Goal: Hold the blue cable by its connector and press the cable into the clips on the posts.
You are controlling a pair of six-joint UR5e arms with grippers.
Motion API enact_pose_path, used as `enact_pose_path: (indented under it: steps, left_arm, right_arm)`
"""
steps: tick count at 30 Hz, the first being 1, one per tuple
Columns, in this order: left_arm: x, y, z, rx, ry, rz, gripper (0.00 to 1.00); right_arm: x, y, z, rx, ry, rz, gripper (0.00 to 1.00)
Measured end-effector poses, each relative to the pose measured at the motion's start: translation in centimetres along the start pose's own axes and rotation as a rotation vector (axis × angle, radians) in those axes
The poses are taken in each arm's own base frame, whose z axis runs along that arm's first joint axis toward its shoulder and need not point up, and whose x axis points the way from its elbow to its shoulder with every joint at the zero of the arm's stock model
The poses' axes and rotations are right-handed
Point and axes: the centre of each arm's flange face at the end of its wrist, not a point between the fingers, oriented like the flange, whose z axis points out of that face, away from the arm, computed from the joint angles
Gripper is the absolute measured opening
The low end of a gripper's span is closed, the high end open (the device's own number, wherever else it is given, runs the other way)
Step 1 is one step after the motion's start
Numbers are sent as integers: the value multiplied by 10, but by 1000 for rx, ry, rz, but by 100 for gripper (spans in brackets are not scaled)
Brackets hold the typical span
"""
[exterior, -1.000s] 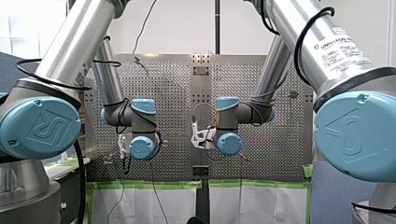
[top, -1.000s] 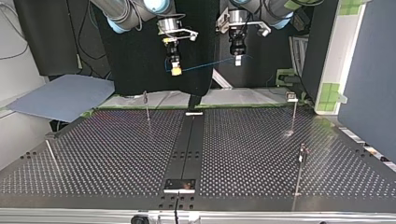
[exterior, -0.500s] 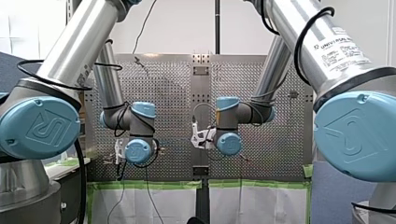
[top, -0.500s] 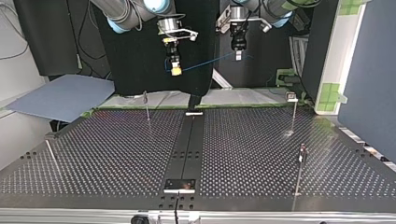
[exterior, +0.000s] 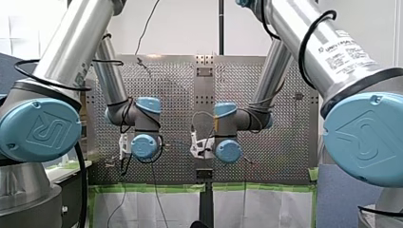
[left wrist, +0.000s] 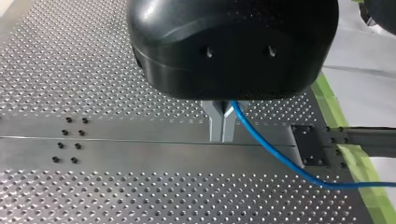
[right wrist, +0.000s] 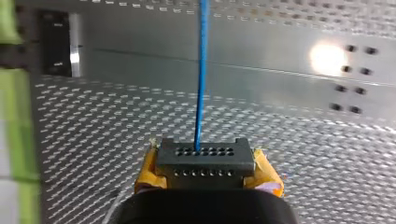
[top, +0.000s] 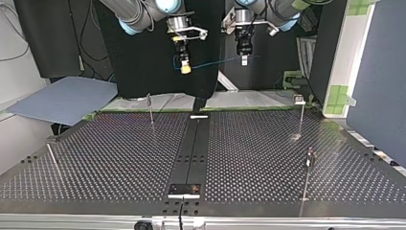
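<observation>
Both grippers hang high above the perforated table (top: 119,158) and stretch the thin blue cable (top: 215,63) between them. At the top view's left, my right gripper (top: 186,68) is shut on the black connector (right wrist: 205,158); its yellow pads (right wrist: 147,176) clamp both sides of the block. The cable (right wrist: 201,84) runs straight out ahead of the connector. My left gripper (top: 244,60) is shut on the cable, whose strand (left wrist: 266,149) leaves the closed metal fingers (left wrist: 215,126) and trails off sideways. No part of the cable touches a post.
Thin posts stand on the table: one (top: 151,109) near the back at the top view's left, a clip-topped one (top: 300,112) at the back right, one (top: 307,175) at the front right, and a leaning rod (top: 53,160) at the front left. A dark centre strip (top: 191,148) splits the table.
My right gripper has shifted with the connector toward the top view's right, closer to my left gripper. My left gripper rose slightly. The cable between them now spans a shorter gap.
</observation>
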Motion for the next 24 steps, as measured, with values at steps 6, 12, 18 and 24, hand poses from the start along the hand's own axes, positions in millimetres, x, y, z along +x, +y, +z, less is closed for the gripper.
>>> enact_pose_path:
  steps: [6,12,18,24]
  left_arm:
    - [-2,3,-4,0,32,25,1]
    - [0,4,-6,0,54,40,1]
    - [-3,5,-6,-7,45,35,1]
    - [-23,4,-1,-33,-8,-7,1]
  right_arm:
    - [-20,3,-8,-39,-78,-27,0]
    - [-24,6,-12,-60,-112,-41,0]
    - [-22,7,-10,-65,-114,-39,0]
    - [4,12,5,-72,-86,5,0]
